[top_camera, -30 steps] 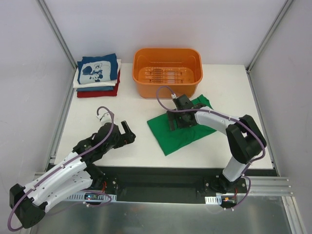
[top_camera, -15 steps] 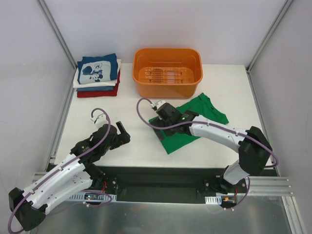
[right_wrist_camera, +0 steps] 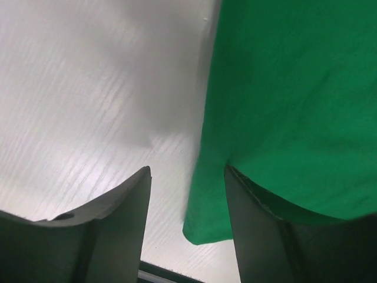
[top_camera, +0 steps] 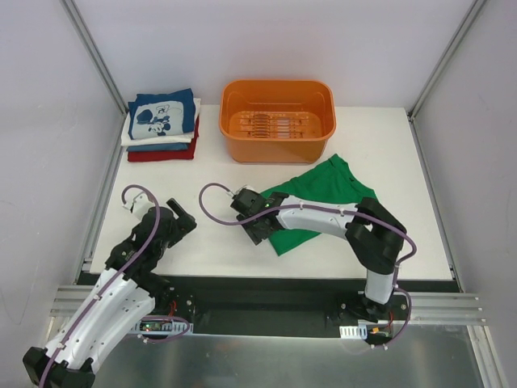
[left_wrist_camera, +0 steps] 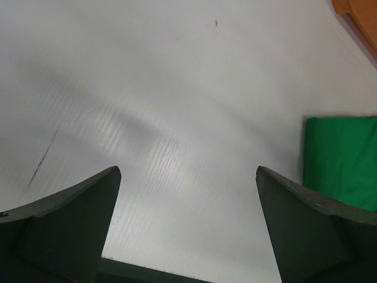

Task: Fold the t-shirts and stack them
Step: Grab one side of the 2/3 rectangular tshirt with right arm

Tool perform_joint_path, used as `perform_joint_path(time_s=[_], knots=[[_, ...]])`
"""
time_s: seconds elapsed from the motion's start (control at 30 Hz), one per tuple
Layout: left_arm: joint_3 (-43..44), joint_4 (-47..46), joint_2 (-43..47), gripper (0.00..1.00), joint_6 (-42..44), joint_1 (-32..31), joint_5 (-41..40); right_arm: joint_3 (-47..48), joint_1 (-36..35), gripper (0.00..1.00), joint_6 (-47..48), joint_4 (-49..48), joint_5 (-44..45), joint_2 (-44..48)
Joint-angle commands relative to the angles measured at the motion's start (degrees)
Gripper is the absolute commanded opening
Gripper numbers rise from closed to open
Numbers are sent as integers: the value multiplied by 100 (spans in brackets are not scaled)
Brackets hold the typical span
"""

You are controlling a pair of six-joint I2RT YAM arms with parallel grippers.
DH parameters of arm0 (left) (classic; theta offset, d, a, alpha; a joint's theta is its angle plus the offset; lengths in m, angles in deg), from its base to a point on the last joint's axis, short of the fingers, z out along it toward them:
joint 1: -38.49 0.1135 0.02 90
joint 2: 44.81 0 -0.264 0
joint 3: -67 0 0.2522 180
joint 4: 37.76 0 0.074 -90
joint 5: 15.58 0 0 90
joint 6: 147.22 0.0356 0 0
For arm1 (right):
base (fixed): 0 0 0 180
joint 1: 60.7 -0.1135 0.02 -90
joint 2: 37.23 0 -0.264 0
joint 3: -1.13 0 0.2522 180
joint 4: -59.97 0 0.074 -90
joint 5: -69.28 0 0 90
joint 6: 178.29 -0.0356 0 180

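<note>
- The right gripper [right_wrist_camera: 187, 171] has its jaws partly apart, clamped on nothing. The green t-shirt [right_wrist_camera: 294, 106] has its left edge and near corner in the gap. The right-hand finger is over cloth, the left-hand one over bare table [right_wrist_camera: 88, 88].
- The left gripper [left_wrist_camera: 188, 171] has its jaws wide apart over bare table, with the green t-shirt's edge off to their right and well apart.
- The folded t-shirts stack [top_camera: 161, 125] and the orange tub [top_camera: 277, 145] lie far ahead of both jaws.
- The right arm reaches low across to the left with its elbow bent. The left arm is drawn in near its base.
</note>
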Motion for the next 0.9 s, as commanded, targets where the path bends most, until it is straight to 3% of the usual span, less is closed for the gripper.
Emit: perform_joint_path(time_s=[0.0, 0.1, 0.27, 0.37, 0.7, 0.87], knots=[[-44, 146, -58, 99, -165, 78, -4, 262, 6, 55, -290, 231, 241, -252], [-35, 147, -155, 99, -165, 78, 23, 306, 14, 50, -352, 327, 452, -515], [-35, 147, -155, 99, -165, 87, -12, 306, 14, 31, -457, 416, 567, -771], [-35, 155, -102, 99, -156, 87, -21, 289, 14, 1, -492, 398, 461, -806], [79, 243, -5, 99, -139, 78, -319, 131, -451, 1, -492, 161, -285, -157], [185, 234, -40, 99, -130, 95, -487, -27, -565, 1, -773, -365, -1602, 300]])
